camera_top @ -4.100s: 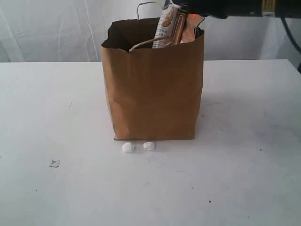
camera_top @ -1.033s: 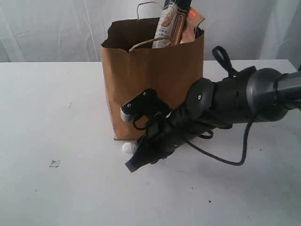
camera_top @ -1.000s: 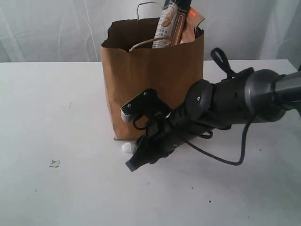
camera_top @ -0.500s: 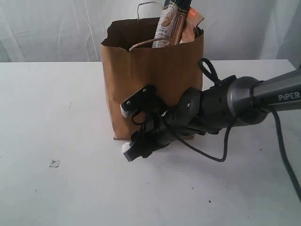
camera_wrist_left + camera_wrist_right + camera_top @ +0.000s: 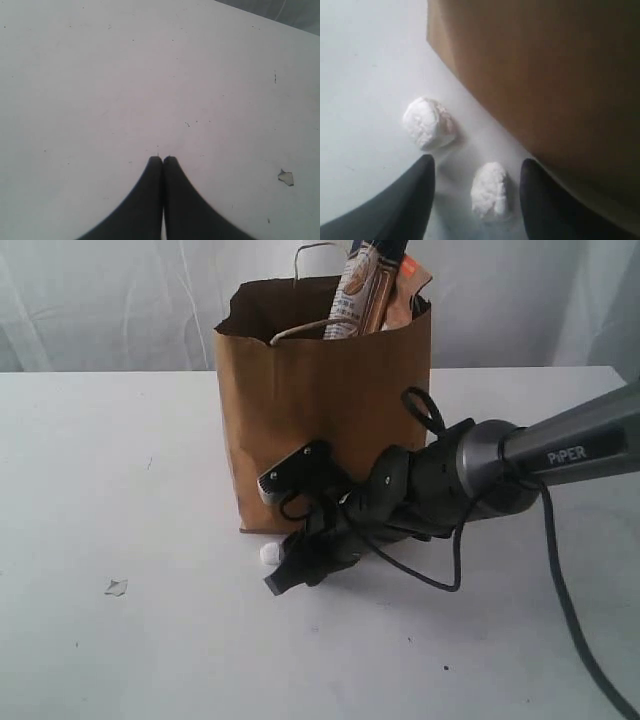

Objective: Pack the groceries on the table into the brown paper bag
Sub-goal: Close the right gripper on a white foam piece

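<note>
The brown paper bag (image 5: 325, 410) stands upright on the white table (image 5: 120, 460). The pasta packet (image 5: 355, 290) and the kraft pouch with orange label (image 5: 412, 275) stick out of its top; the other groceries are hidden. My right gripper (image 5: 285, 575) is low at the bag's front foot. In the right wrist view it (image 5: 477, 161) is open, with a small white lump (image 5: 490, 192) lying between its fingers, untouched, and a second lump (image 5: 427, 122) just beyond, next to the bag wall (image 5: 545, 75). My left gripper (image 5: 162, 159) is shut and empty over bare tabletop.
A small torn scrap (image 5: 116, 587) lies on the table at the front left, and also shows near my left gripper as a scrap (image 5: 286, 177). One white lump (image 5: 268, 553) peeks out beside the right gripper. White curtains hang behind.
My right arm came down from above the bag to the table in front of it, then drew in closer to the bag's foot, over the two white lumps.
</note>
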Robot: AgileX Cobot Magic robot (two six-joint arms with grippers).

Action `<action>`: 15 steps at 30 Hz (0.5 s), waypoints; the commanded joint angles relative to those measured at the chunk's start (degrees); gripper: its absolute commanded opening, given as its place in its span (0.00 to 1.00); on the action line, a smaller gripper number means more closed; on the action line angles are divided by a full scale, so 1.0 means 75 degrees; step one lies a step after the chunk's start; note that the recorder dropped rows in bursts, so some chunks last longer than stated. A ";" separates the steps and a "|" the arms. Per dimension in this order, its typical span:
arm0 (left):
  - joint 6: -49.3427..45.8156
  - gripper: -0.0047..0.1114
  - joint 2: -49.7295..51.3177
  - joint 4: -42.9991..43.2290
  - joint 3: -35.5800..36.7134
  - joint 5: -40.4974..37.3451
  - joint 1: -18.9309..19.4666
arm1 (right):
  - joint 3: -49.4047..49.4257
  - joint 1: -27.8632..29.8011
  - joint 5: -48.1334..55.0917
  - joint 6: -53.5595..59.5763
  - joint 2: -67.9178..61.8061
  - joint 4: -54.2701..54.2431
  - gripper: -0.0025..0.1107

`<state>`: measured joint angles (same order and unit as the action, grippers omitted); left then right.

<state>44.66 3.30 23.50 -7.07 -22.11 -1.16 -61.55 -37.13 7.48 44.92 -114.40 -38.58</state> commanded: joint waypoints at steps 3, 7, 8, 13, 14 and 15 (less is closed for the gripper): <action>0.0039 0.04 -0.0042 0.0017 0.0039 -0.0001 -0.0018 | -0.0045 0.0011 -0.0022 -0.0022 -0.0002 0.0366 0.31; 0.0039 0.04 -0.0042 0.0017 0.0039 -0.0001 -0.0018 | -0.0045 0.0026 0.0336 -0.0039 -0.0002 0.0366 0.12; 0.0039 0.04 -0.0042 0.0017 0.0039 -0.0001 -0.0018 | -0.0045 0.0026 0.0474 -0.0061 -0.0002 0.0366 0.08; 0.0039 0.04 -0.0042 0.0017 0.0039 -0.0001 -0.0018 | -0.0045 0.0026 0.1604 -0.0283 0.0236 0.0366 0.02; 0.0039 0.04 -0.0042 0.0017 0.0039 -0.0001 -0.0018 | -0.0045 0.0026 0.1790 -0.0392 0.0317 0.0366 0.02; 0.0039 0.04 -0.0042 0.0017 0.0039 -0.0001 -0.0018 | -0.0045 0.0026 0.2006 -0.0540 0.0412 0.0366 0.02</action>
<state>44.66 3.30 23.50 -7.07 -22.11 -1.16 -62.07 -37.13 17.09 43.02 -112.96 -36.31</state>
